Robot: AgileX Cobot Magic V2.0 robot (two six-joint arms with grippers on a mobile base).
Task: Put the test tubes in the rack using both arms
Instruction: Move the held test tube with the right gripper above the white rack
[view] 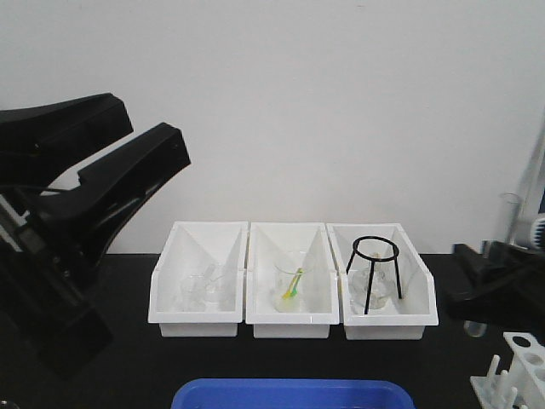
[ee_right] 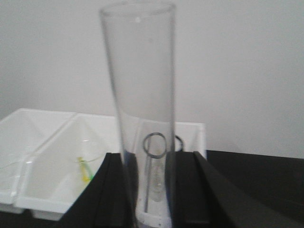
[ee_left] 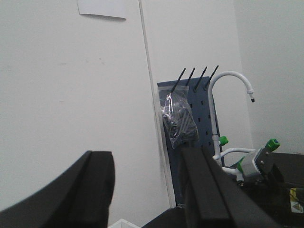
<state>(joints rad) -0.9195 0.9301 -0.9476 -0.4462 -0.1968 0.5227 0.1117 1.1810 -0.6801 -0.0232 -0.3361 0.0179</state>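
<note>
My right gripper [ee_right: 147, 164] is shut on a clear test tube [ee_right: 140, 90], which stands upright between the black fingers [ee_right: 111, 190]. In the front view this gripper [view: 490, 277] sits at the right edge with the test tube [view: 510, 217] rising out of it, above and a little behind the white rack [view: 526, 362] in the bottom right corner. My left gripper [view: 149, 128] is raised high at the left, open and empty. In the left wrist view the left gripper [ee_left: 147, 161] faces the wall, jaws wide apart.
Three white bins [view: 197, 317] stand side by side at the back of the black table; the right one holds a black tripod stand [view: 375, 271] and glassware. A blue tray [view: 289, 394] lies at the front edge. A pegboard and a white faucet [ee_left: 230, 76] stand by the wall.
</note>
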